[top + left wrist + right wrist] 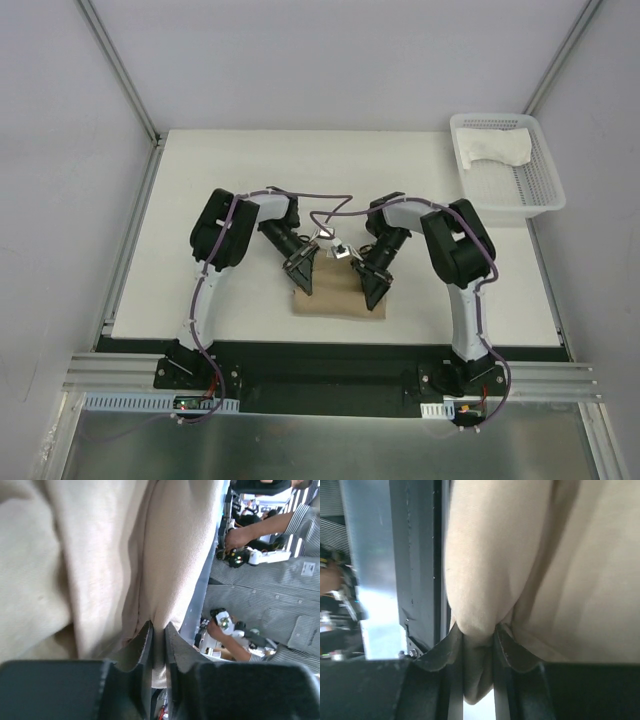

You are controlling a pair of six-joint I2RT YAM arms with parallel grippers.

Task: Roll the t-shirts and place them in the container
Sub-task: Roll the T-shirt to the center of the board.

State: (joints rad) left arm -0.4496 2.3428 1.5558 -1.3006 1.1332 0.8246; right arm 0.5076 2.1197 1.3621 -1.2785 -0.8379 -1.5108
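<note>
Both grippers are clamped on the tan tee (340, 305). The left gripper (303, 284) has its jaws nearly together, with a thin fold of cloth squeezed between the tips. The right gripper (376, 292) is pinching a fatter, bunched fold, so its jaws sit a bit wider apart. In both wrist views the fabric runs straight out ahead of the tips and fills most of the picture. So the bulk of the tee lies in front of the jaws, not behind them.

The bit that matters for rolling: the tee's long axis runs side to side, from one set of jaws across to the other, with a gripper at each end. Neither arm is nearer, they look about level. My guess is the roll has to go crosswise to that line with both arms moving together, otherwise it'll come out cone-shaped.

The white tee (495, 150) sits in the basket (540, 205), well off past the right gripper's outer side and nowhere near either set of jaws.
</note>
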